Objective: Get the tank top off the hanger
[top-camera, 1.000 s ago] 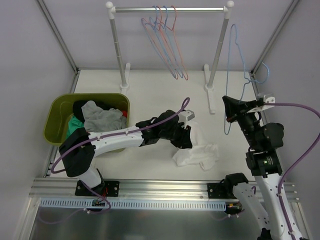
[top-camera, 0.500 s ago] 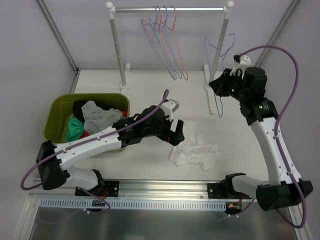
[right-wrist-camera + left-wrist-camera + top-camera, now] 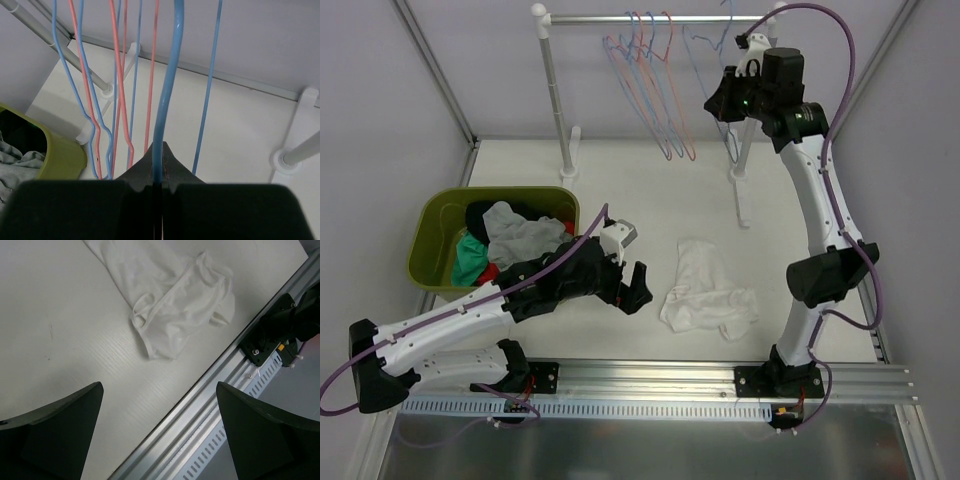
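The white tank top (image 3: 707,293) lies crumpled on the table, off the hanger; the left wrist view shows it (image 3: 172,305) beyond my fingers. My left gripper (image 3: 636,288) hovers just left of it, open and holding nothing, its black fingers (image 3: 60,432) wide apart over the middle of the table. My right gripper (image 3: 715,104) is raised beside the rack's rail, shut on the bare blue hanger (image 3: 698,70). In the right wrist view the blue wire (image 3: 167,85) runs up out of the closed right gripper (image 3: 162,150).
A green basket (image 3: 432,225) of clothes stands at the left. The clothes rack (image 3: 553,90) at the back carries several pink and blue hangers (image 3: 655,90), which hang just left of the held one (image 3: 115,85). An aluminium rail (image 3: 215,405) borders the table's front.
My left gripper opened, let go of the tank top and drew back to the left. My right arm swung the blue hanger from the right side up to the rack's rail.
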Tool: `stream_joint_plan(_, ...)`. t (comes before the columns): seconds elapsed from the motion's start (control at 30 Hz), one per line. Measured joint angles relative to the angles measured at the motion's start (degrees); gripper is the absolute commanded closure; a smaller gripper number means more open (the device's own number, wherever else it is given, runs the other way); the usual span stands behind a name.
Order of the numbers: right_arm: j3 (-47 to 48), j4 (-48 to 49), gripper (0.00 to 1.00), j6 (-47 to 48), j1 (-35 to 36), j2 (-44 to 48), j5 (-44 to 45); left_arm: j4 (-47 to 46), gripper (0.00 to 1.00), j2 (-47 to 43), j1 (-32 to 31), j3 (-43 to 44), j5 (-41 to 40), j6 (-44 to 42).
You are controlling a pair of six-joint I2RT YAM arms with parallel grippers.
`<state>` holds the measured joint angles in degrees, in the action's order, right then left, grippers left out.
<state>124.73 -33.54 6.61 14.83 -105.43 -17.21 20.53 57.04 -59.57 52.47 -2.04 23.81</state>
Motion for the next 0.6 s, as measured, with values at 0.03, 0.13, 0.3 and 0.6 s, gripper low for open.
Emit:
stream_joint_plan(0.03, 2.5, -0.8, 1.0, 0.2, 0.4, -1.7, -0.2, 0.3, 0.01, -0.2, 0.0, -0.8, 0.0, 0.1)
stream_joint_plan(0.13, 8.9, -1.6, 1.0, 1.1, 1.7, -6.0, -0.5, 0.9, 0.01, -0.6, 0.0, -2.5, 0.1, 0.8)
stream_joint_plan(0.3, 13.5, -0.9, 1.0, 1.7, 3.0, -11.2, -1.3, 1.5, 0.01, -1.3, 0.0, -3.7, 0.2, 1.9)
stream_joint_plan(0.6, 13.7, -0.5, 0.99, 2.0, 4.1, -16.1, -1.7, 1.5, 0.01, -1.3, 0.0, -3.7, 0.5, 2.4)
